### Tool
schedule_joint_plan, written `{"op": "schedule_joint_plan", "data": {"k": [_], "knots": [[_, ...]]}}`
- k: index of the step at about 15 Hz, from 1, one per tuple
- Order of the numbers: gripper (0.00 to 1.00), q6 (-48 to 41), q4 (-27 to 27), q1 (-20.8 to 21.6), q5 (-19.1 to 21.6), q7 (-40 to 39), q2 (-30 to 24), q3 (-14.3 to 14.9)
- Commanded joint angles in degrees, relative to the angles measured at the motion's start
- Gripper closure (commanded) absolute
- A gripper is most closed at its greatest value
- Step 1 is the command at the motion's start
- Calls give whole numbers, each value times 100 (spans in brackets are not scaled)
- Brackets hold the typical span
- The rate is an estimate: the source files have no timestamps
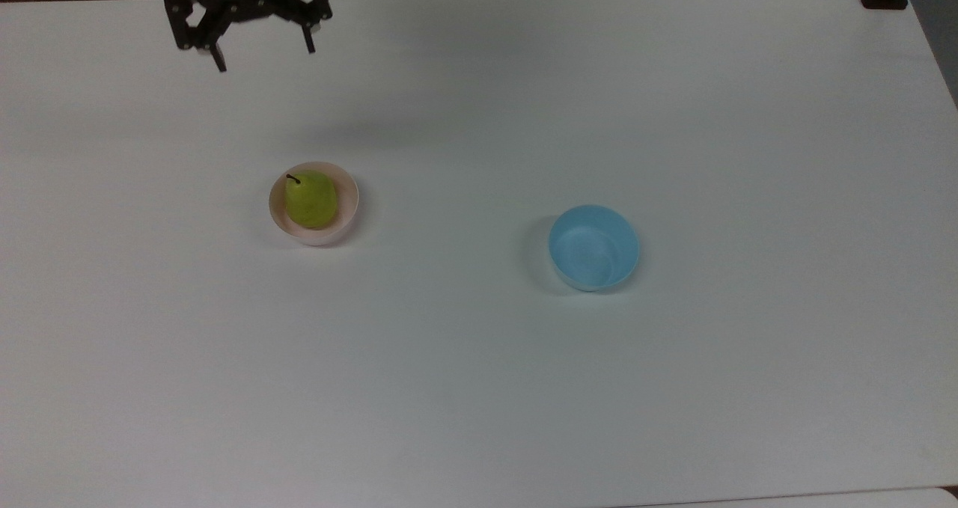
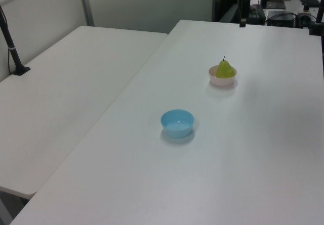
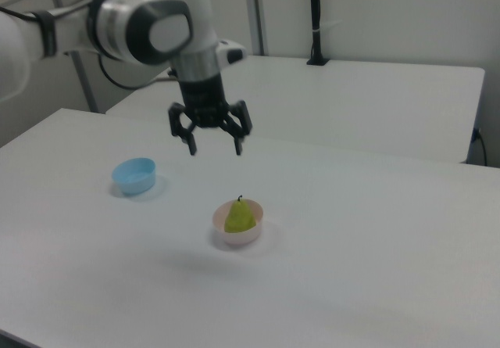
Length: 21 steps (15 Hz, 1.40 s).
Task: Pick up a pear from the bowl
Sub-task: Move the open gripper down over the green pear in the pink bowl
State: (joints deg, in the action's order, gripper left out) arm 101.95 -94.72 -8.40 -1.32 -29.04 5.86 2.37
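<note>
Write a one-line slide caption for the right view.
Franka arm's gripper, jaws open, hovers over the table, off to the side of the pear sitting in the pink bowl, with a blue bowl nearby.

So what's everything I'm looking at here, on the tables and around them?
pear: one, yellow-green with a dark stem, sitting in the pink bowl
pink bowl: one, pale pink, on the main table, toward the top view's left
blue bowl: one, light blue, nothing in it, on the main table, toward the top view's right
main table: one, white, holds both bowls
second table: one, white, beside the main table on the left view's left
black pole: one, black, upright on the second table
gripper: one, black, open, raised above the main table, apart from the pear
robot arm: one, white and grey, carrying the gripper
</note>
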Motion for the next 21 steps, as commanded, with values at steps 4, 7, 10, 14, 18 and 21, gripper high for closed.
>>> {"op": "schedule_joint_plan", "data": {"k": [4,7,10,14,18,21], "knots": [[0,1598,-898,5,-79,951,477,18],[0,1915,-925,13,-79,1295,846,27],[0,2091,-934,48,-79,1471,1075,27],[0,2382,-934,93,-79,1647,1321,27],[13,2400,-943,154,-88,1648,1418,27],[80,2399,-934,172,-88,1700,1418,18]]}}
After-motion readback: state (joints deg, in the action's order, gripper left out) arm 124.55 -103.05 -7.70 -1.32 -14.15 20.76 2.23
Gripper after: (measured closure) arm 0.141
